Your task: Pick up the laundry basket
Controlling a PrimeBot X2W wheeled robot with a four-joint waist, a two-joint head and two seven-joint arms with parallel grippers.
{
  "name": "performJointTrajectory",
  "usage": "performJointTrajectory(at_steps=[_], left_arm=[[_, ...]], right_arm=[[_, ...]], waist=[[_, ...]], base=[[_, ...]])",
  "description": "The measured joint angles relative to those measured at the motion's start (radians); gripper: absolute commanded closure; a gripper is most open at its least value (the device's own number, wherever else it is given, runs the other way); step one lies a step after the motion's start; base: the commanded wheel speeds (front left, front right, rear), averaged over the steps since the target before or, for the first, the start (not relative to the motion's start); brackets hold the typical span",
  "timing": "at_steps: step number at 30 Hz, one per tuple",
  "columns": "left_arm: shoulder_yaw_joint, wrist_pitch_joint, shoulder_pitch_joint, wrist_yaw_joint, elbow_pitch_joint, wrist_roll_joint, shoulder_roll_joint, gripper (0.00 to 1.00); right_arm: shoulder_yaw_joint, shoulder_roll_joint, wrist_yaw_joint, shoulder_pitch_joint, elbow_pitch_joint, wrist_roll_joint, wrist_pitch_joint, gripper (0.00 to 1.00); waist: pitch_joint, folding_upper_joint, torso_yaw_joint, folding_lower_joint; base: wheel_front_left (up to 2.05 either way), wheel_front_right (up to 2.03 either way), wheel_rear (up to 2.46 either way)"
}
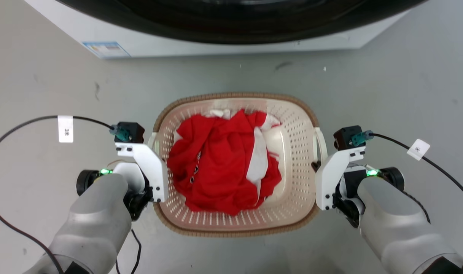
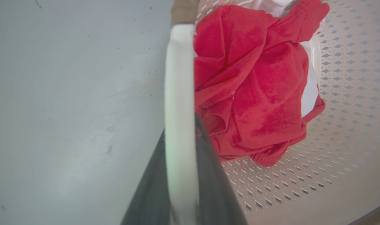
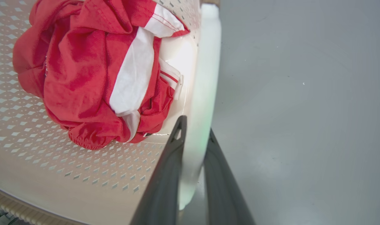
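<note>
The cream laundry basket (image 1: 235,96), with its brown woven-look rim, is centred on the grey floor between my arms. A red and white garment (image 1: 223,163) lies crumpled inside it. My left gripper (image 1: 154,154) is at the basket's left side. In the left wrist view that gripper (image 2: 180,125) has a dark finger on each side of the white handle (image 2: 180,78), shut on it. My right gripper (image 1: 318,164) is at the right side. In the right wrist view it (image 3: 195,126) is clamped the same way on the other white handle (image 3: 205,62). Whether the basket touches the floor I cannot tell.
A white washing machine (image 1: 147,42) with a dark round door stands just beyond the basket at the top of the head view. Black cables (image 1: 26,123) with white tags loop out from both wrists over the bare grey floor (image 1: 406,76).
</note>
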Motion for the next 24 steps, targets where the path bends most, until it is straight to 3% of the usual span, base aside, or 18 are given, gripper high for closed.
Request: performJointTrajectory(at_steps=[14, 24], left_arm=[[-0.056, 0.123, 0.026, 0.000, -0.001, -0.119, 0.003, 1.00], [-0.081, 0.230, 0.026, 0.000, 0.005, -0.188, 0.007, 1.00]], right_arm=[[0.088, -0.053, 0.000, 0.019, -0.060, 0.134, 0.206, 1.00], [0.112, -0.043, 0.000, -0.006, -0.024, 0.202, 0.350, 1.00]], waist=[[-0.229, 0.0000, 0.021, -0.0001], [-0.355, 0.0000, 0.023, -0.0001]], base=[[0.00, 0.00, 0.00], [0.00, 0.00, 0.00]])
